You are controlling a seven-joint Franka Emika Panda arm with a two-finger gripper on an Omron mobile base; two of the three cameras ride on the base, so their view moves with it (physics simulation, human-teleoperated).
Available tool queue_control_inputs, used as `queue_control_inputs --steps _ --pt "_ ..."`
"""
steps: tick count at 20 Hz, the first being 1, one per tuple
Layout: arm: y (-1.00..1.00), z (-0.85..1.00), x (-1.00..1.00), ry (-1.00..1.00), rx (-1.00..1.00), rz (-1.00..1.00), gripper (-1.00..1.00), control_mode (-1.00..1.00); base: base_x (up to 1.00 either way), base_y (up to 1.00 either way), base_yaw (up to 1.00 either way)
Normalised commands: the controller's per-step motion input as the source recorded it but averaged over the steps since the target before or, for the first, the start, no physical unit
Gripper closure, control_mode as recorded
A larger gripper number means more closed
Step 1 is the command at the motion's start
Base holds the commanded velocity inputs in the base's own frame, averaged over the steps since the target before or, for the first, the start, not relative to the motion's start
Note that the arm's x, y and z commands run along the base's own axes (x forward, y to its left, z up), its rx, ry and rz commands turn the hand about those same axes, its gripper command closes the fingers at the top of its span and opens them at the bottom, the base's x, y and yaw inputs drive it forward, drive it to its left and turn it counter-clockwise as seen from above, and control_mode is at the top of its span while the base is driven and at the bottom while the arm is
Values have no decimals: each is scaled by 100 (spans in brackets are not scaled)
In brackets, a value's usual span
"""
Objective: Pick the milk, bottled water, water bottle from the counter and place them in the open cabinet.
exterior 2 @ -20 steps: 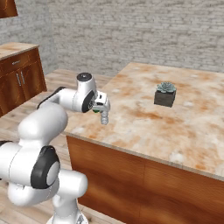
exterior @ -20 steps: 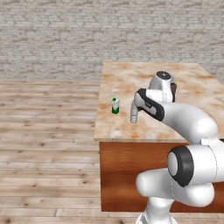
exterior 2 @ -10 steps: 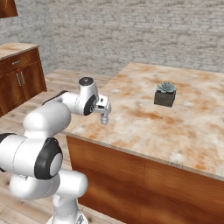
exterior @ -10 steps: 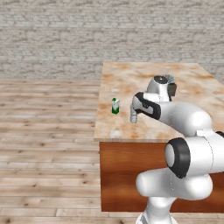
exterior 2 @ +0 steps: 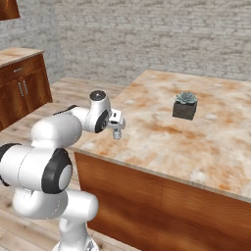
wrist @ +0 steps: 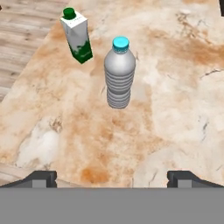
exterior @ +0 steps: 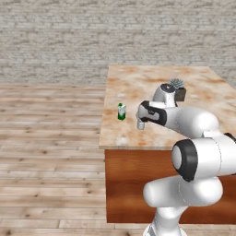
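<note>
On the beige marble counter (exterior: 138, 83) (exterior 2: 196, 147) (wrist: 175, 109), near its left edge, stands the milk (exterior: 121, 111) (wrist: 76, 36), a small green-and-white carton. Just to its right stands the bottled water (exterior: 141, 124) (exterior 2: 117, 134) (wrist: 119, 72), clear with a blue cap. My gripper (exterior: 142, 116) (exterior 2: 117, 125) (wrist: 113, 177) hovers above the counter, short of the bottled water, open, with nothing between its fingertips (wrist: 40, 178). In the hand view the bottled water sits centred ahead of the jaws, apart from them. The water bottle is out of view.
A small potted succulent (exterior: 177, 89) (exterior 2: 185, 105) sits mid-counter, beyond the arm. Low wooden cupboards (exterior 2: 19, 88) line the left wall, with a reddish-brown cabinet corner (exterior 2: 9, 9) above them. Wooden floor lies left of the counter.
The hand has settled slightly lower over the counter and the arm's elbow has shifted. The jaws stay open; the milk and bottled water have not moved.
</note>
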Motion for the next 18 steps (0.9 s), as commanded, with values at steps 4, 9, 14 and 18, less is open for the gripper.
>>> queue_control_inputs --steps 4,9,14,18 --pt "0 -7 10 -5 0 0 -100 -100 0 0 0" --pt "0 -5 13 -2 0 0 -100 -100 0 0 0" --pt "0 -4 13 -5 0 0 -100 -100 0 0 0" --pt "0 -7 14 -7 0 0 -100 -100 0 0 0"
